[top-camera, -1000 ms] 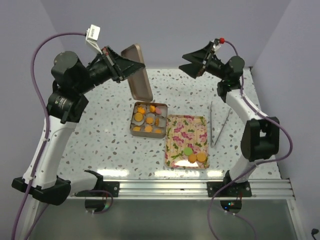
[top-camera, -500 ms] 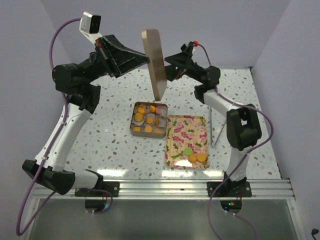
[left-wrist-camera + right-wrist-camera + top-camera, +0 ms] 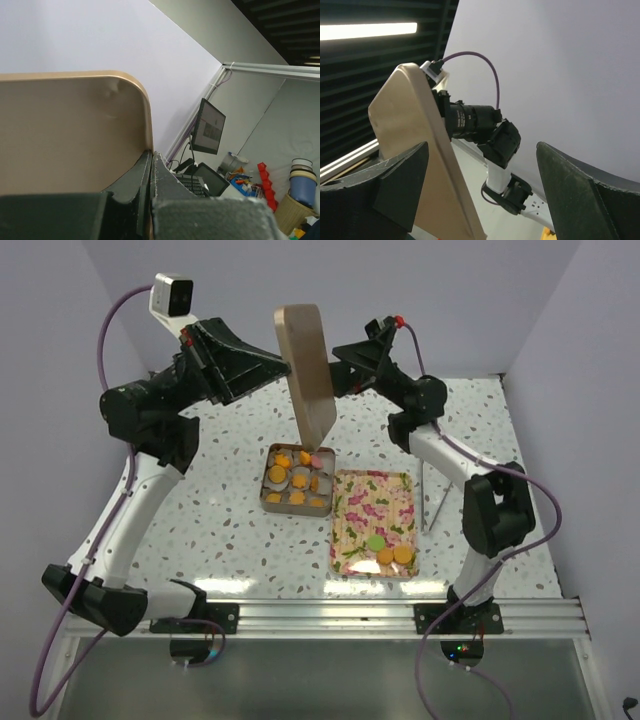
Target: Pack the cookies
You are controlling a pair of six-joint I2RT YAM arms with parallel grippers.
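Note:
Several orange cookies (image 3: 277, 474) and a pink one lie in paper cups in the open square tin (image 3: 266, 498). A green cookie (image 3: 375, 542) and two orange cookies (image 3: 403, 553) lie on the flowered tray (image 3: 372, 495). My left gripper (image 3: 285, 362) is shut on the tan tin lid (image 3: 308, 370) and holds it upright, high above the tin. The lid fills the left of the left wrist view (image 3: 70, 130), pinched at my left gripper (image 3: 151, 155). My right gripper (image 3: 340, 363) is open at the lid's right edge. In the right wrist view the lid (image 3: 415, 150) reaches in between my right gripper's (image 3: 482, 150) fingers.
Metal tongs (image 3: 435, 490) lie on the speckled table to the right of the tray. The tin and the tray stand side by side in the middle of the table, below both raised arms. The left arm's wrist (image 3: 470, 120) shows behind the lid.
My left gripper has turned the lid more upright and lifted it a little higher over the tin. My right arm has swung left, bringing its open gripper up to the lid.

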